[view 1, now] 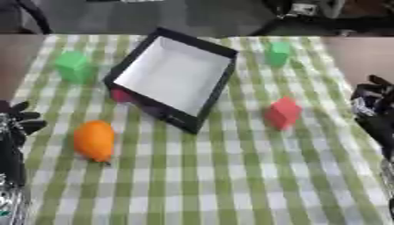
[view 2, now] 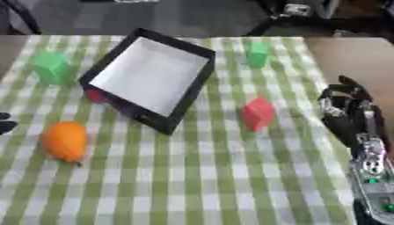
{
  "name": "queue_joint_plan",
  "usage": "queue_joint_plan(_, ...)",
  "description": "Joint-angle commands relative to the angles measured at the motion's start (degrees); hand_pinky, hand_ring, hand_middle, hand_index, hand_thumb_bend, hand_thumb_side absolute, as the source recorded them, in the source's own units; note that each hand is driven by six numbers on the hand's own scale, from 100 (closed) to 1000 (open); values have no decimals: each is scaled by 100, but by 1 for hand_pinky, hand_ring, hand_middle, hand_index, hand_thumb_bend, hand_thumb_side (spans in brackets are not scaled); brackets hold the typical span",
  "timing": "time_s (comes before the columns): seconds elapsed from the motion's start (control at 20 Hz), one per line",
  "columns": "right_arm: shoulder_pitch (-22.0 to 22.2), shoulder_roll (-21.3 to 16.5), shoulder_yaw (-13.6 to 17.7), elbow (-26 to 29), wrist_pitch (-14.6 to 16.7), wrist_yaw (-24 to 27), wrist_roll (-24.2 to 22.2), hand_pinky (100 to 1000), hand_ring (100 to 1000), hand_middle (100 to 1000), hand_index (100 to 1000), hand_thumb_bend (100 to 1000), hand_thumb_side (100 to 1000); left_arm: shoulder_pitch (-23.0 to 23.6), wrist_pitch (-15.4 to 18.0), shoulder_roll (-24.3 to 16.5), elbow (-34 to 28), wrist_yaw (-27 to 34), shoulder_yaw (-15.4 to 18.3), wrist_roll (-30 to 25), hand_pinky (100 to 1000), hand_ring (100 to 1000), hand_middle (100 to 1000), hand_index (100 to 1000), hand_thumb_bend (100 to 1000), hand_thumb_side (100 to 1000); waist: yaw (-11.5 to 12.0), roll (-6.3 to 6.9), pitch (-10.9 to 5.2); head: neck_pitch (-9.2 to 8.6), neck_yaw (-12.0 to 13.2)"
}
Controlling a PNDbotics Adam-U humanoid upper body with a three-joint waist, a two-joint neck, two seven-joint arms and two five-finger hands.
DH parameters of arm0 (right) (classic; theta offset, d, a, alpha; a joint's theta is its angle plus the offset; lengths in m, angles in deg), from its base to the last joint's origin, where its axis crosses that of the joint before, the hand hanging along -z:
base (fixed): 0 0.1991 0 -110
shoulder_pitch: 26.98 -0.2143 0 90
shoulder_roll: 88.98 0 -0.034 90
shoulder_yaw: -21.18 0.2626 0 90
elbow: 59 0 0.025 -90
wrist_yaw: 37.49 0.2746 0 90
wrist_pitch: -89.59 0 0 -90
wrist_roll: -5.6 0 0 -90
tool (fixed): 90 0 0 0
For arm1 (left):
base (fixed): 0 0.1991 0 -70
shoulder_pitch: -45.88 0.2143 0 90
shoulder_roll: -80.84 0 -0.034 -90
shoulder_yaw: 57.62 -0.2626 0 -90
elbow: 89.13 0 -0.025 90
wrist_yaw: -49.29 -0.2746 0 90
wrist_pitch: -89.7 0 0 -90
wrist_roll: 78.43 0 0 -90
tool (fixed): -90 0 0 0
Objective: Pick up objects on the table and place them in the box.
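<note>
Centrally, on the green-checked cloth [view 1: 231,184], a black box [view 1: 209,94] with a white inside, tilted and holding nothing. Left of the box, a green block [view 1: 74,66]; on its front-left wall, a small red printed patch. Below and left of the box, an orange fruit [view 1: 94,139]. Right of the box, a red block [view 2: 258,113]; beyond its far right corner, another green block [view 2: 258,53]. Well right of the box, right hand [view 2: 348,110], fingers relaxed and up, grasping nothing. Far left of the box, left hand [view 1: 17,121], fingers spread, likewise released.
</note>
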Motion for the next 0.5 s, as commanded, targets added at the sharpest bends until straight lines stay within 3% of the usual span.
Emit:
queue_joint_plan(0.05, -18, -87, 47, 89, 13, 26, -14, 789, 684, 725, 879, 120, 356, -25, 5, -55, -102, -44, 7, -14, 756, 585, 576, 786, 219, 1000, 8, -77, -80, -10, -38)
queue_joint_plan(0.5, 6, -84, 44, 85, 15, 31, -21, 789, 684, 726, 879, 120, 356, -3, 5, -54, -102, -48, 12, -18, 757, 585, 576, 786, 217, 1000, 12, -78, -99, -10, -79)
